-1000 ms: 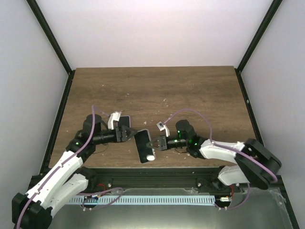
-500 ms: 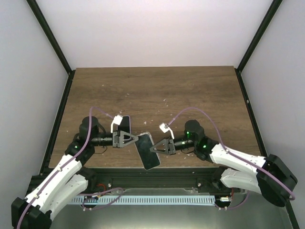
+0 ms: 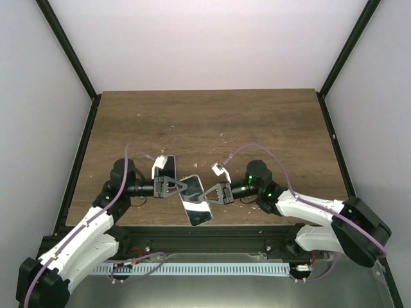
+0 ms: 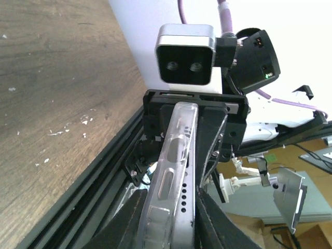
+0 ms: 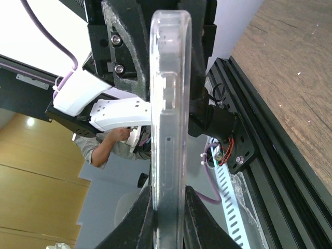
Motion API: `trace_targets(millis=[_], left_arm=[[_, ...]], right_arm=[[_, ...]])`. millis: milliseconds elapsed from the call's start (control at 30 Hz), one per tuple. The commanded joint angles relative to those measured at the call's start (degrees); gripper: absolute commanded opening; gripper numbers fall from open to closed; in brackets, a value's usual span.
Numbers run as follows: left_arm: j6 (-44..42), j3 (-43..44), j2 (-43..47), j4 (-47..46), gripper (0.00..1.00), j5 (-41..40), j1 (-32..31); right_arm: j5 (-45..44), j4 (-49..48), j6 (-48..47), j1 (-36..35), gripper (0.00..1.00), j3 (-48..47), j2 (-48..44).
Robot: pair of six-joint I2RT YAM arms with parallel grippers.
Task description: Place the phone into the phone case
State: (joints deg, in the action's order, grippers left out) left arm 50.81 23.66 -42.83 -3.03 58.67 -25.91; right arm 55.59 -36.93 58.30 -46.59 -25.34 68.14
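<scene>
Two grippers now hold the clear phone case (image 3: 194, 200), one on each long edge. It hangs in the air over the near edge of the desk (image 3: 212, 122), tilted, with its lower end out past the rim.

Change over the last second: the left gripper (image 3: 180, 188) stood wide beside the case, and the right gripper (image 3: 209, 193) carried it alone. Now the left one has closed down. In its wrist view its fingers (image 4: 129, 220) press both faces of the case edge. The right gripper is narrow and clamped on the opposite edge, as before, with its fingers (image 5: 136, 220) tight on either side of the rim.

Location of the other item: a dark flat slab lies on the desk just behind the left gripper. We take it to be the phone (image 3: 169, 168), but the top view is too small to be sure. We cannot tell from the edge-on wrist views whether anything already sits inside the case.

Judgement: this looks like a two-handed regrasp or a handover. If the slab is the phone, the insertion is not yet begun. One arm must let go before it can fetch the phone.

Risk: the two arms could pull against each other and flex the thin case.
</scene>
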Motion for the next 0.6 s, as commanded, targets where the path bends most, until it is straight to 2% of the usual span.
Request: trace_targets(millis=[0,67,200,300,367,433,567], left_arm=[[1.2,-0.6,-0.9,-2.7,0.2,-0.8,-0.2],[1.9,-0.5,-1.4,-3.0,0.14,-1.1,-0.1],[3.7,0.1,-3.2,-5.4,0.1,-0.1,-0.2],[4.5,1.0,-4.9,-6.3,0.09,1.7,-0.2],[4.3,1.8,-5.4,-5.8,0.11,2.2,-0.2],[4.2,2.5,-5.4,-5.1,0.22,2.2,-0.2],[6.1,3.0,-3.4,-6.0,0.45,1.9,-0.2]], right_arm=[[-0.1,-5.7,2.0,0.1,0.1,-2.5,0.4],[-0.4,-5.8,2.1,0.1,0.14,-2.4,0.5],[-0.7,-5.8,2.6,0.1,0.24,-2.0,1.5],[-0.5,-7.5,3.8,0.1,0.25,-1.8,2.7],[0.0,-10.2,5.4,0.1,0.22,-1.6,3.5],[0.3,-13.0,7.2,0.1,0.13,-1.2,4.1],[-2.7,-16.8,10.4,0.1,0.1,0.3,2.6]])
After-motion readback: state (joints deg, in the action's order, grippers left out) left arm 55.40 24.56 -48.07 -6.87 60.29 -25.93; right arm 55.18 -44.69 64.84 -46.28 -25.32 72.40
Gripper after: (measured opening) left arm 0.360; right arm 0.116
